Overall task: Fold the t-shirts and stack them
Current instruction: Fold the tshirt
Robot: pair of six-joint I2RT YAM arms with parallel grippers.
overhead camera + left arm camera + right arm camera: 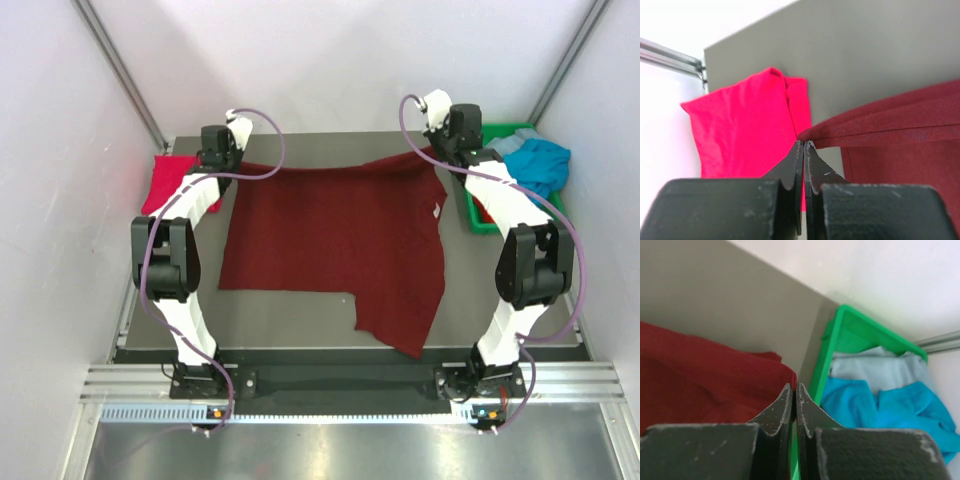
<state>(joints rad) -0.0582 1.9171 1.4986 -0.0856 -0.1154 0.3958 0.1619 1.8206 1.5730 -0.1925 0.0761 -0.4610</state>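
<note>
Both arms reach out to the far edge of the grey worktop (290, 310). The left arm (175, 250) bends at the elbow and stretches toward the far left; the right arm (520, 220) mirrors it on the far right. The left jaws are clenched on a bunched corner of the dark maroon cloth t-shirt (330, 240), which pulls away from their tips in taut folds. The right jaws are pressed together too, with the maroon cloth meeting their tips at the opposite far corner.

The maroon shirt lies spread across the middle of the worktop, its far edge strung between the two wrists and its near right part reaching almost to the near edge.

A folded bright crimson red t-shirt (745, 130) lies at the far left corner, just beside the left wrist. A green plastic bin (840, 335) stands at the far right, holding a crumpled teal-blue t-shirt (890, 410) and a paler blue cloth (880, 370).

From above, the left forearm covers part of the crimson shirt, the right forearm crosses the bin, and both sets of jaws are hidden under the wrists.
</note>
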